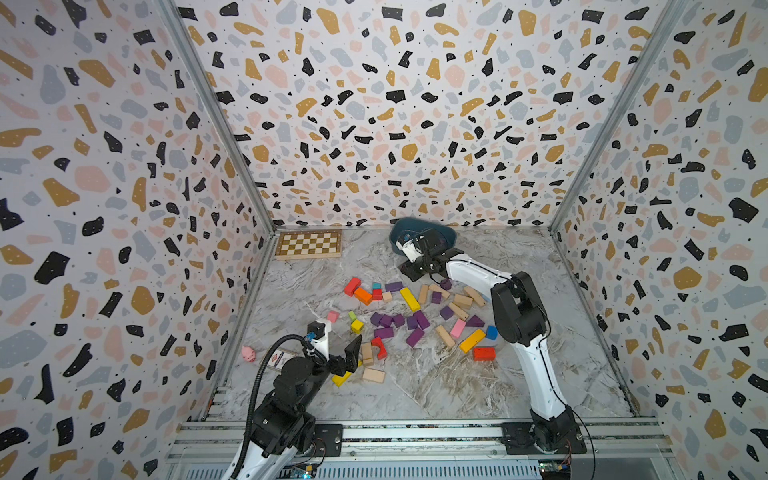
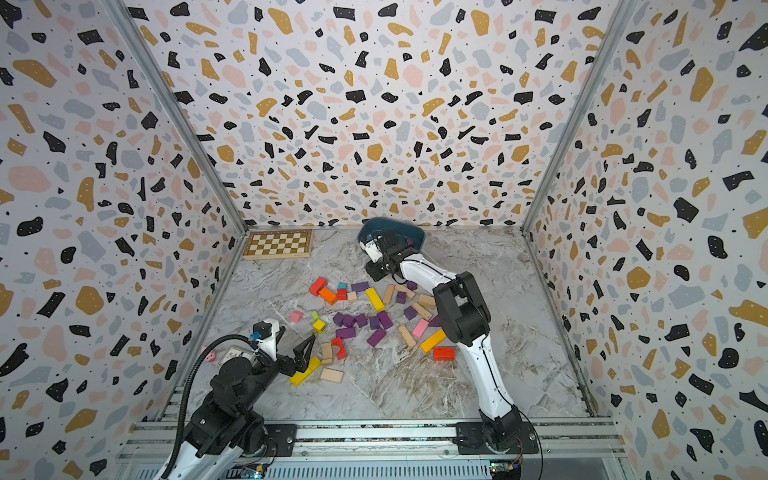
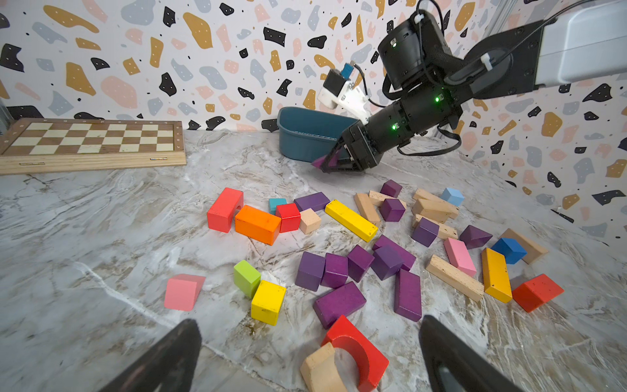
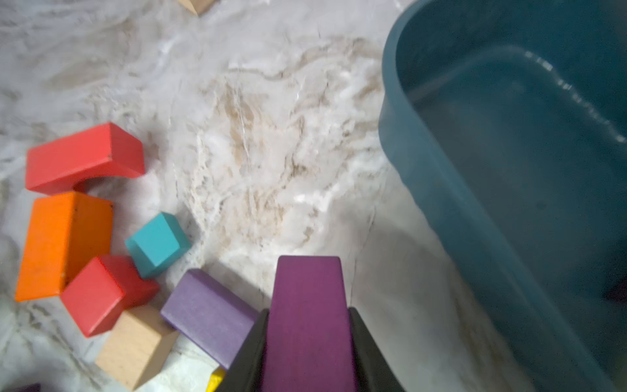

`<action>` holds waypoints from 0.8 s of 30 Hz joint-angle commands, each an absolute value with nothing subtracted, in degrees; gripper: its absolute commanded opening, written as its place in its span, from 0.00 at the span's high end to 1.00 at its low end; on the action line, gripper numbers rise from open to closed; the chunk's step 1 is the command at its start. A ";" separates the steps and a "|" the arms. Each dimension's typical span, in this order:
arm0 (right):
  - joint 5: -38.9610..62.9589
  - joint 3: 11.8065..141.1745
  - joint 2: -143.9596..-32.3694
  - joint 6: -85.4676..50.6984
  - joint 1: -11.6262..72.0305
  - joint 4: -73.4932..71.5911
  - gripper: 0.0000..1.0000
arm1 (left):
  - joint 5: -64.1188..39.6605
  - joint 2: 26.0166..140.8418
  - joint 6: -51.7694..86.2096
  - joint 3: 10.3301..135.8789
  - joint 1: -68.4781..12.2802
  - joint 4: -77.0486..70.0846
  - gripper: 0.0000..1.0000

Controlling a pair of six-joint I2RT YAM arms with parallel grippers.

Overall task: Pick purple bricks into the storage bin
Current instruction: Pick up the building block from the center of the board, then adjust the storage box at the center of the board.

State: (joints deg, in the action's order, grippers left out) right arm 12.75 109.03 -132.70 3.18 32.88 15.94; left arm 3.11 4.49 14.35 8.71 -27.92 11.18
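The right jaws grip a purple brick (image 4: 307, 288) just short of the storage bin (image 4: 417, 152) — carry it clear over the rim before letting go. Left jaws stand wide open.

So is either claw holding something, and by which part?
The right gripper pinches a purple brick by its side faces, one end sticking out; the left gripper is empty.

I'm looking into a lab test cell: printed walls (image 1: 104, 166) box in a marble-look surface (image 1: 415, 382). The left arm (image 1: 291, 386) and right arm (image 1: 538, 365) mount on an aluminium rail (image 1: 415, 432).
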 commanded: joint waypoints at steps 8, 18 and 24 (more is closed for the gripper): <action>15.19 127.51 -136.87 -0.86 30.42 19.12 0.84 | 3.73 4.66 14.59 8.03 -28.13 10.08 0.01; 9.94 139.47 -145.75 -8.27 26.98 18.73 0.86 | 2.08 4.79 13.70 7.94 -28.09 9.37 0.01; 10.76 143.00 -151.18 -10.34 26.72 15.04 0.86 | 1.14 5.02 13.39 7.88 -28.07 9.17 0.01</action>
